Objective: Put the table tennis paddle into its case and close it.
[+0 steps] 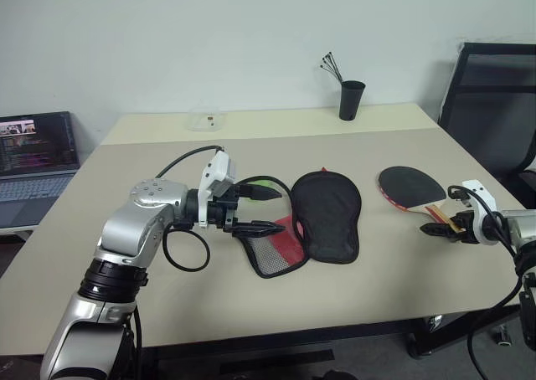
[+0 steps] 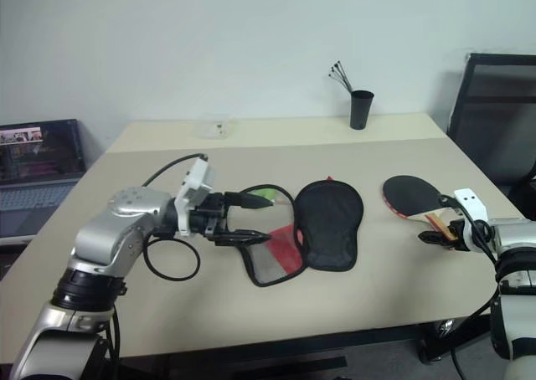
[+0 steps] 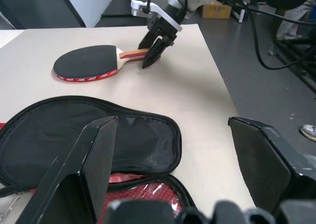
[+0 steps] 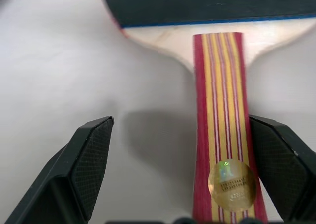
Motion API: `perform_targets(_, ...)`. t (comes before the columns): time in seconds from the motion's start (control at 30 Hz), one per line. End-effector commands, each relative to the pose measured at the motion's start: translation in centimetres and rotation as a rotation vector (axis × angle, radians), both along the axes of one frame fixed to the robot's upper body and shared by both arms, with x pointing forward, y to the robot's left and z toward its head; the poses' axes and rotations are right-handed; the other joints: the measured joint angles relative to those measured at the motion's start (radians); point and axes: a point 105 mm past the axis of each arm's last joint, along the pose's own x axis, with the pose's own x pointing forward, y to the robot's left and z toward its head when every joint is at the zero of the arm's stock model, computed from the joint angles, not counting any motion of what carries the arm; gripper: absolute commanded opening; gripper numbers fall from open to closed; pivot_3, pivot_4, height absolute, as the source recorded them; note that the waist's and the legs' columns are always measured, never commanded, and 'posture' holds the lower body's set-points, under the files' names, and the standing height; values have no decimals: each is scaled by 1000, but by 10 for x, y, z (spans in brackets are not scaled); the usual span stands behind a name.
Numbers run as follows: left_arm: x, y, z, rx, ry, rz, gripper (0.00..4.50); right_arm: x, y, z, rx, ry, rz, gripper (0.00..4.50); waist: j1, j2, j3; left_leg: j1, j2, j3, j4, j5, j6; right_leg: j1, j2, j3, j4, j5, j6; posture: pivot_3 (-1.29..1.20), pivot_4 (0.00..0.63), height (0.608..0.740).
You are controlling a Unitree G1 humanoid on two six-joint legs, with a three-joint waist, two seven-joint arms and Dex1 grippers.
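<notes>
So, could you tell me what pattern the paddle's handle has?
Red with yellow lengthwise stripes on the handle; right wrist view.

Premises appear to be an office or lab workroom: a beige work table [image 1: 167, 254] against a plain white wall, an open laptop [image 1: 35, 158] showing code, a black pen cup [image 1: 352, 100], a black mesh chair [image 1: 494, 104].

- Even, diffuse indoor light; no hard glare on the table [image 1: 352, 271].
- Soft shadows under the case [image 1: 328, 217] and left gripper [image 1: 270, 209].
- Right wrist view: paddle handle [image 4: 222, 130] slightly blurred at close range, faint shadow beside it.
- Laptop screen [image 1: 38, 141] glows.
</notes>
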Motion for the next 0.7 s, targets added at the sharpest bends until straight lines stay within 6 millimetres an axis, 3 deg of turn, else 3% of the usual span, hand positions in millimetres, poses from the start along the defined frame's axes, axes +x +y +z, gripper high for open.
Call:
perform_targets(0.03, 1, 3, 8, -16, -38, 11, 3910, 13, -3, 10, -50, -94, -72, 4469, -1, 0, 0, 0, 0, 0, 0, 0, 0, 0, 0, 0, 0, 0, 0, 0, 150, 740)
perform_targets(0.37, 3, 3, 9, -19, -42, 22, 3910, 27, -7, -4, -131, -139, -185, 4469, -1, 0, 0, 1, 0, 1, 3, 0, 0, 1, -1, 2, 1, 2, 3, 0, 150, 740)
perform_targets(0.5, 3, 6, 7, -13, -40, 38, 3910, 27, -8, -7, -123, -129, -207, 3669, -1, 0, 0, 1, -1, 2, 6, 0, 0, 2, -1, 2, 1, 3, 4, 0, 150, 740)
perform_targets(0.7, 1, 17, 4, -1, -37, 81, 3910, 29, -5, -7, -119, -128, -215, 1775, 0, 0, 0, 0, -1, 1, 10, 0, 0, 3, -1, 2, 1, 5, 5, 0, 150, 740)
